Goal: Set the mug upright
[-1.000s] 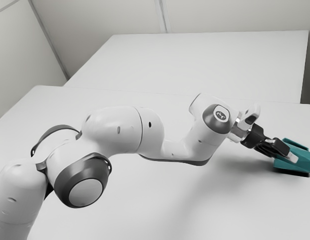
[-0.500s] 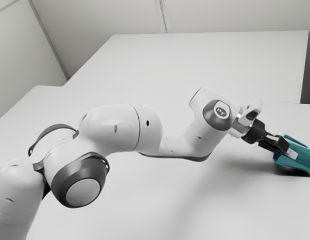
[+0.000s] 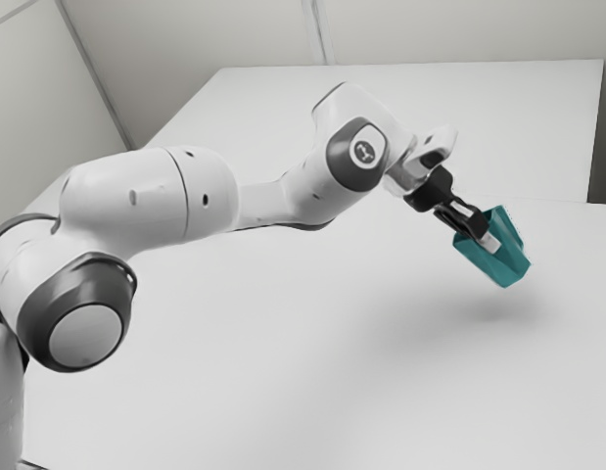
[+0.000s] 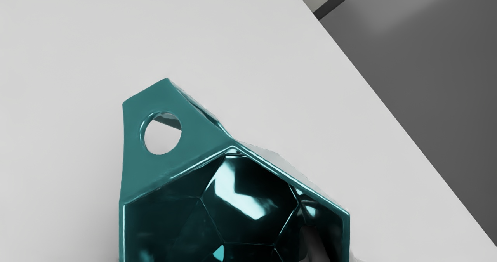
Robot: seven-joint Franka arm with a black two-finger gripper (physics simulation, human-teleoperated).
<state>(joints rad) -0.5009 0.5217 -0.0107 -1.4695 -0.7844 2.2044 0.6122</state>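
"Holding what, and where?"

"The mug, off the table, with a soft shadow below it. The gripper is clamped on its wall, and one finger seems to reach inside the mouth."

"Is it upright?"

"No, it leans. The mouth opens back toward the hand, and the base slants down toward the exterior view's right. I'd judge the job is about righting it in the air, then setting it down."

"How would you do that well?"

"Tip the hand slowly until it points straight down, so the base comes level. Then lower gently, let the base meet the table flat, and only then spread the fingers and lift straight up. Pull away sideways and the finger could drag the wall over. Mind the handle too; it sticks out from one corner."

"Anything in it?"

"I see bare, glossy, faceted walls and bright reflections in the part in view. The rest I can't tell."
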